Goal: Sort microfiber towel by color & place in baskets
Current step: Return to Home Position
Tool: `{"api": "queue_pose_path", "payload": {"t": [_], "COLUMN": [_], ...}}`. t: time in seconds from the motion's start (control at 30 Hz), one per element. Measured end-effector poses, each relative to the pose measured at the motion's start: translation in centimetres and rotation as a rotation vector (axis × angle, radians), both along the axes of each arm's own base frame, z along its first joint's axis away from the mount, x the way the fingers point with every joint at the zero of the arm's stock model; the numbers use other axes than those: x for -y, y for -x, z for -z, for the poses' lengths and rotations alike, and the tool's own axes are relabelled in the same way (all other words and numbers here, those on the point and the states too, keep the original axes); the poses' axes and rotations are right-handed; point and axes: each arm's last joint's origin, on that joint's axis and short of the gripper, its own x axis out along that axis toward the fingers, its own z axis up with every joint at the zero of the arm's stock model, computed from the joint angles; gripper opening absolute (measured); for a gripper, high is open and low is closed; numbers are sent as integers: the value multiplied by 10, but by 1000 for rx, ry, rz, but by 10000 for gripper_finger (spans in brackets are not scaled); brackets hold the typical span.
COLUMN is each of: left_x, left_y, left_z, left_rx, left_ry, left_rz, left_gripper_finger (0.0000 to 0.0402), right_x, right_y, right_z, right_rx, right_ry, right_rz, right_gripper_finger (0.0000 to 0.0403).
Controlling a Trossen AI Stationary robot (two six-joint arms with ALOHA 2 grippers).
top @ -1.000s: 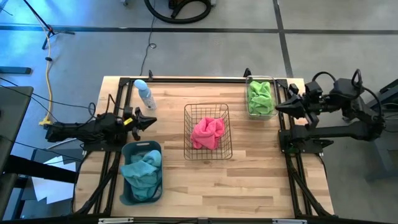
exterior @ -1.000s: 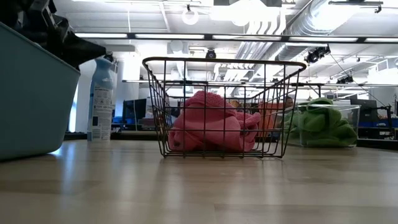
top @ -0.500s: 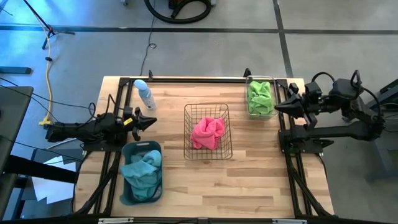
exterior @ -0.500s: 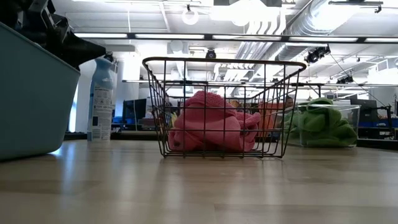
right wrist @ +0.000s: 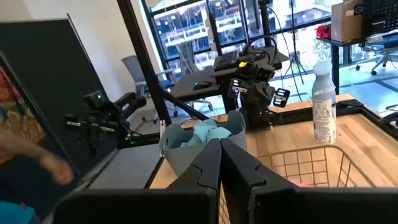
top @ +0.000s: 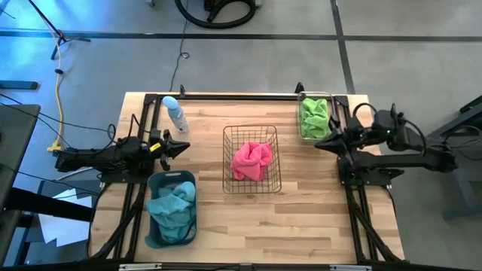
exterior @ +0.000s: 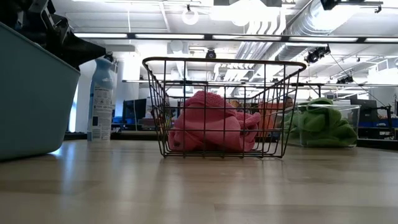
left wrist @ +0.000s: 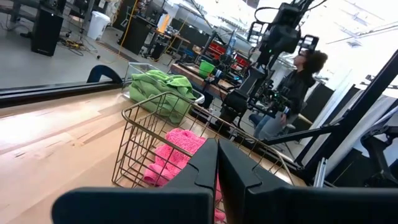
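Three baskets stand on the wooden table. The wire mesh basket point(top: 251, 159) in the middle holds a pink towel point(top: 252, 160). A teal towel point(top: 173, 202) lies in the grey-blue tub point(top: 153, 226) at the near left. A green towel point(top: 315, 118) fills the clear bin point(top: 332, 96) at the far right. My left gripper point(top: 184, 145) hovers shut and level just beyond the tub, pointing at the wire basket. My right gripper point(top: 318, 144) is shut and level, just on the near side of the clear bin, pointing toward the table's left. Neither holds anything.
A pale blue spray bottle point(top: 175, 113) stands at the far left, beyond my left gripper. Bare wood lies along the near edge to the right of the tub point(top: 301, 226). A person point(left wrist: 297, 81) stands beyond the table's right side.
My right gripper has sunk and come toward the table's left and near edge, from beside the clear bin's right wall to just past its near corner, rolling a little. It stays shut. The towels and baskets have not moved.
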Motion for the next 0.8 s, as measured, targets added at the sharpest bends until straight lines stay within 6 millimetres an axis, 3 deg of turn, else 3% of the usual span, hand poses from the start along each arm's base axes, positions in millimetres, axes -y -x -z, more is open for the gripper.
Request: {"api": "queue_pose_path", "payload": {"t": [0.3,0.53,0.8], "left_x": [0,0,0], "left_y": [0,0,0], "left_z": [0,0,0], "left_rx": [0,-1,-4], "left_ry": [0,0,0], "left_rz": [0,0,3], "left_gripper_finger": [0,0,0], "right_x": [-2,-4,-2], "right_y": [23,43,30], "right_z": [54,71,85], "right_rx": [98,206,228], "right_ry": [-69,-59,-52], "right_rz": [12,41,38], "right_gripper_finger": [1,0,0]}}
